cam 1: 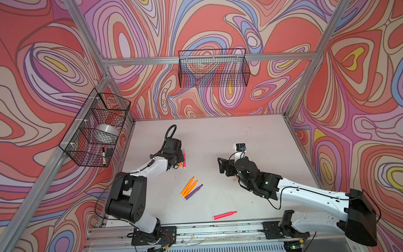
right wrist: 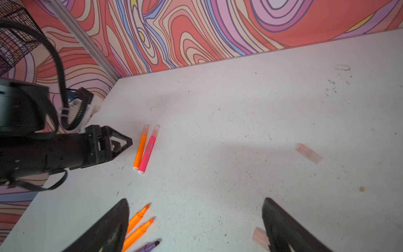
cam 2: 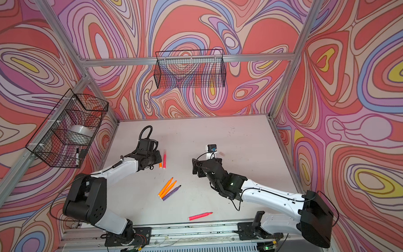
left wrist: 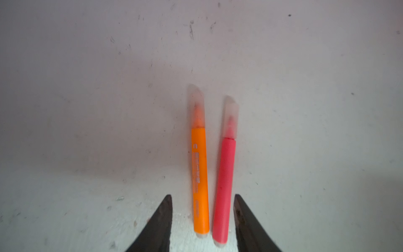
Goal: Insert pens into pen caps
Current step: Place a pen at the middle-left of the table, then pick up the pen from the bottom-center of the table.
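Observation:
Two capped pens lie side by side on the white table, one orange point(left wrist: 199, 174) and one pink point(left wrist: 224, 185), each with a translucent cap point(left wrist: 197, 102) over its tip. My left gripper point(left wrist: 202, 196) stands open around their rear ends, with neither jaw touching a pen. Both top views show this pair point(cam 1: 184, 158) beside the left wrist. Two uncapped orange pens point(cam 1: 188, 186) and a purple pen point(cam 1: 194, 192) lie mid-table, and an uncapped pink pen point(cam 1: 224, 215) lies nearer the front. My right gripper point(right wrist: 195, 199) is wide open and holds nothing. One loose cap point(right wrist: 309, 153) lies ahead of it, another point(right wrist: 259, 236) by its finger.
A wire basket point(cam 1: 92, 135) on the left wall holds a tape roll and a white black-capped marker point(cam 1: 103, 155). Another wire basket point(cam 1: 213, 68) hangs on the back wall. Patterned walls and aluminium posts bound the table point(cam 1: 219, 135) on three sides. A rail point(cam 1: 222, 229) runs along the front.

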Robot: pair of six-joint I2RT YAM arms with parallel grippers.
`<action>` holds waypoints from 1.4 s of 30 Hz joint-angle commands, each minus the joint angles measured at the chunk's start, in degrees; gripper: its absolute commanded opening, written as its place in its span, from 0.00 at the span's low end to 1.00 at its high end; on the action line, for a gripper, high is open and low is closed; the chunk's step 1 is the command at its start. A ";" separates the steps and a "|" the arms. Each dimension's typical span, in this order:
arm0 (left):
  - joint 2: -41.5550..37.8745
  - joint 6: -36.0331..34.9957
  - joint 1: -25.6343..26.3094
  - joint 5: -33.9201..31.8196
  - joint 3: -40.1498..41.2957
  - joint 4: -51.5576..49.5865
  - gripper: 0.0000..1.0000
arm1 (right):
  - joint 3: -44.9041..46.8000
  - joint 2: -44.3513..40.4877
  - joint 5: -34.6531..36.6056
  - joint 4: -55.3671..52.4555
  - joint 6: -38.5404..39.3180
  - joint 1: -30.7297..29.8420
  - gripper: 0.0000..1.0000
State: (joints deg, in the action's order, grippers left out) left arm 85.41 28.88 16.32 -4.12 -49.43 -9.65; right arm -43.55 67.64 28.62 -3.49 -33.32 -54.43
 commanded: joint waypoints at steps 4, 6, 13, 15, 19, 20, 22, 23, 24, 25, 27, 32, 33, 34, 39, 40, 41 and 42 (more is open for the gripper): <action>-19.41 -5.30 8.45 1.76 11.31 3.53 0.51 | -0.72 -0.20 1.68 -3.56 -1.02 0.16 0.98; -25.14 -7.01 11.66 5.20 15.14 6.01 0.52 | -1.15 -0.58 0.62 -4.22 -0.99 0.18 0.98; -37.95 -9.63 21.59 14.99 25.02 8.67 0.56 | -0.39 -3.15 -2.00 -7.48 -3.35 0.15 0.93; -38.21 -10.46 26.56 13.90 25.65 8.73 0.56 | 0.52 -4.32 -2.25 -8.15 -4.13 0.16 0.92; -35.22 -14.32 36.79 12.82 26.05 9.62 0.54 | 2.77 -7.74 -3.18 -9.49 -5.99 0.17 0.90; -34.25 -14.94 38.38 13.46 26.22 10.11 0.54 | 3.14 -8.58 -3.19 -10.18 -6.18 0.19 0.90; -31.71 -15.77 41.51 15.23 26.89 12.99 0.53 | 3.85 -10.63 -2.46 -12.09 -6.51 0.13 0.90; -30.51 -16.29 42.72 16.79 27.33 14.59 0.53 | 4.19 -11.44 -1.92 -12.80 -6.58 0.15 0.90; -29.03 -16.93 44.25 18.28 27.77 16.34 0.53 | 4.30 -12.21 -1.40 -13.57 -6.62 0.14 0.90; -27.57 -17.65 46.08 18.78 28.18 17.96 0.53 | 4.43 -13.01 -0.93 -14.51 -6.66 0.18 0.90; -24.58 -19.21 49.62 18.49 28.62 20.44 0.53 | 4.54 -14.31 -0.03 -15.61 -6.92 0.17 0.90; -15.62 -20.80 55.47 15.01 26.67 22.05 0.49 | 4.87 -15.94 0.73 -16.11 -6.61 0.29 0.91; -13.93 -20.90 56.27 13.53 26.01 21.72 0.47 | 4.71 -15.74 0.96 -16.24 -6.51 0.22 0.91; -12.72 -21.06 56.75 12.67 25.65 21.53 0.46 | 4.57 -15.63 0.99 -16.33 -6.46 0.24 0.91; -11.31 -21.18 57.60 10.23 26.05 22.33 0.47 | 3.89 -14.14 1.15 -16.38 -6.23 0.24 0.91; -11.08 -21.07 57.64 9.54 25.91 22.07 0.48 | 3.76 -13.87 1.11 -16.43 -6.14 0.24 0.91; -10.61 -20.97 57.63 9.33 25.58 21.79 0.48 | 3.71 -13.68 1.17 -16.44 -6.00 0.22 0.91; -9.92 -20.95 57.64 9.54 25.17 21.57 0.48 | 3.71 -13.58 1.31 -16.54 -5.97 0.26 0.91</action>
State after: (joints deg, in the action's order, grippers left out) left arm 74.19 8.97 73.73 7.44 -22.52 10.94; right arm -39.27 53.60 28.75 -18.98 -39.70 -54.39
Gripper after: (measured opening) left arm 0.475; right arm 0.909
